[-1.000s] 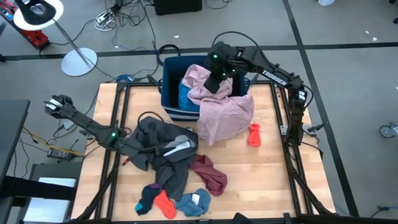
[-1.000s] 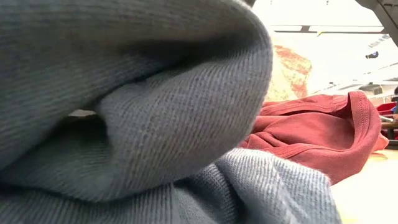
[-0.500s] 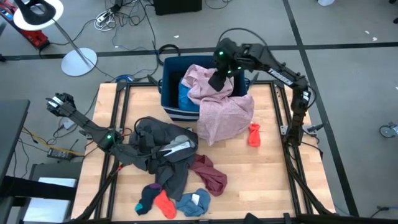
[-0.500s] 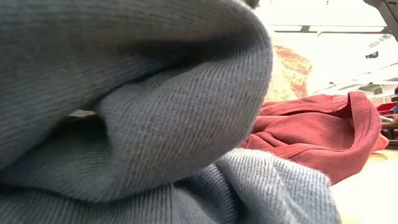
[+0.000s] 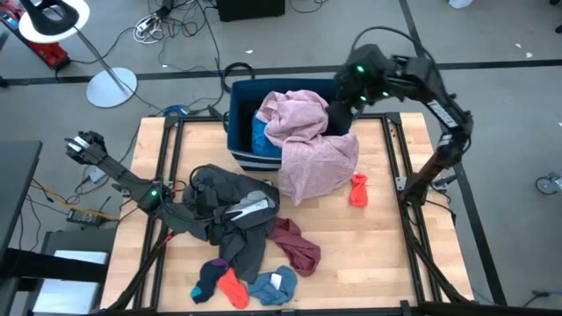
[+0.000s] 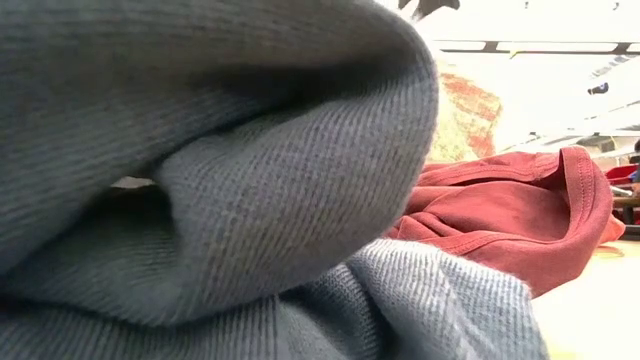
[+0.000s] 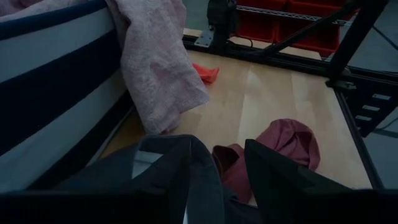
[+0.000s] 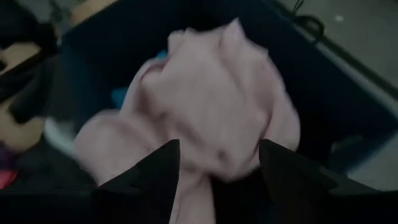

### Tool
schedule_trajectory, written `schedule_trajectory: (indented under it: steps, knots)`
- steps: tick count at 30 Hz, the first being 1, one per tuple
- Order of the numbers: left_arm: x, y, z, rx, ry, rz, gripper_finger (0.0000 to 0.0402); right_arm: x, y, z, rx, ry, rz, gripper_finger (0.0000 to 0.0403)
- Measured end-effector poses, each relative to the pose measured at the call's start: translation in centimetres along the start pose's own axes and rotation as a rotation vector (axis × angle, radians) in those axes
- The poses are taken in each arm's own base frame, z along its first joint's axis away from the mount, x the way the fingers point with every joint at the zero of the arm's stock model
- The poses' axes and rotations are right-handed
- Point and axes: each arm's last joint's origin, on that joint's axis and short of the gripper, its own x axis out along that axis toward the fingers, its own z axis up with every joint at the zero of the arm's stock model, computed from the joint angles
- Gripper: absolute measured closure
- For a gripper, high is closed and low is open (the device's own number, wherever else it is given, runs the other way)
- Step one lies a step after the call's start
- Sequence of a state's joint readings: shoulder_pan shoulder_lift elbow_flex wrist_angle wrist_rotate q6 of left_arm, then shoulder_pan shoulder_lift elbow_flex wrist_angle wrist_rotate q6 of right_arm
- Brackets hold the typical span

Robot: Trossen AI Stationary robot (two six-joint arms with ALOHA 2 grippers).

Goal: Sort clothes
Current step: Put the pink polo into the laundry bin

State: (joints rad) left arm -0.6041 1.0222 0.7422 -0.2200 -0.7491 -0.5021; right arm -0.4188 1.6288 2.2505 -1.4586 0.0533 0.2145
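Observation:
A pale pink garment (image 5: 307,149) hangs over the near right rim of the blue striped bin (image 5: 235,132), and its lower end lies on the table. My right gripper (image 5: 338,110) hovers open above the bin's right side, clear of the pink cloth (image 8: 205,93). My left gripper (image 5: 206,204) is well above the table, by the dark grey garment (image 5: 233,211) at the table's left. Its fingers are open, with a fold of that cloth (image 7: 193,174) between them. A maroon garment (image 5: 294,246), an orange-red sock (image 5: 358,190) and small socks (image 5: 237,285) lie on the wood. My left gripper (image 7: 205,180) comes at the dark grey garment nearly level from the table's left. A fold (image 7: 189,165) lies between its open fingers. I cannot tell whether the fingers touch it. The garment rests on the table.
A bright blue garment (image 5: 261,136) lies inside the bin. In the low view, grey-teal cloth (image 6: 200,180) fills most of the picture, with the maroon garment (image 6: 500,220) behind it. Bare wood (image 5: 378,254) lies at the table's near right. Dark frame rails (image 5: 413,219) edge the table.
My right gripper has let go of the pink garment and gone up and toward the table's right edge. It now stands clear above the bin. The pink garment stays draped over the bin's rim. Its top has settled.

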Motion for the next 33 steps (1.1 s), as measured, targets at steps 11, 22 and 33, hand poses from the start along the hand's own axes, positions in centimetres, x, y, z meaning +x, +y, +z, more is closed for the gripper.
schedule_trajectory:
  steps: [11, 22, 33]
  knots:
    - [0.0, 0.0, 0.0, -0.004, 0.004, -0.008, 0.0245, -5.5, 5.1, -6.2, -0.049, 0.013, 0.014, 0.0205]
    - [0.0, -0.1, 0.0, -0.008, 0.013, -0.026, 0.0245, -3.6, 6.5, -16.9, 0.009, 0.095, -0.114, 0.021]
    - [0.0, -0.1, 0.1, -0.016, 0.006, -0.03, 0.0245, 3.8, 5.3, -25.4, 0.117, 0.028, -0.063, 0.0214]
